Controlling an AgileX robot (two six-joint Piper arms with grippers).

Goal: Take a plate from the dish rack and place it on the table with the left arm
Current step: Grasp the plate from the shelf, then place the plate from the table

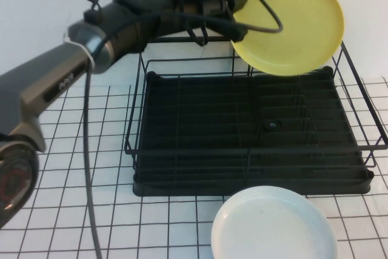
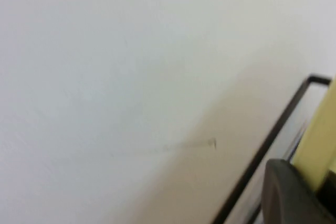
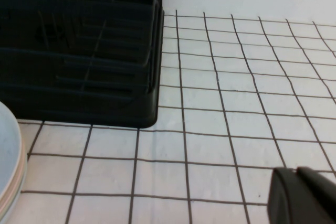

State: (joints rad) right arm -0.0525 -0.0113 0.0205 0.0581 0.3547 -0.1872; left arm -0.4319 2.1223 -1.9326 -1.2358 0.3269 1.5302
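Note:
The yellow plate (image 1: 291,22) stands tilted on edge over the back right corner of the black dish rack (image 1: 254,181). I cannot tell whether its lower rim still touches the wires. My left arm reaches across the rack's back left, and the left gripper (image 1: 233,7) is shut on the plate's left rim. In the left wrist view the yellow rim (image 2: 319,140) runs between the dark fingers (image 2: 286,195). My right gripper (image 3: 296,177) is shut and holds nothing, low over the white gridded table (image 3: 236,103) to the right of the rack (image 3: 79,87).
A white plate (image 1: 273,225) lies flat on top of a stack of plates on the table (image 1: 73,168) just in front of the rack; its edge (image 3: 8,161) also shows in the right wrist view. A white wall stands close behind the rack. The left arm's black cable hangs down at the left.

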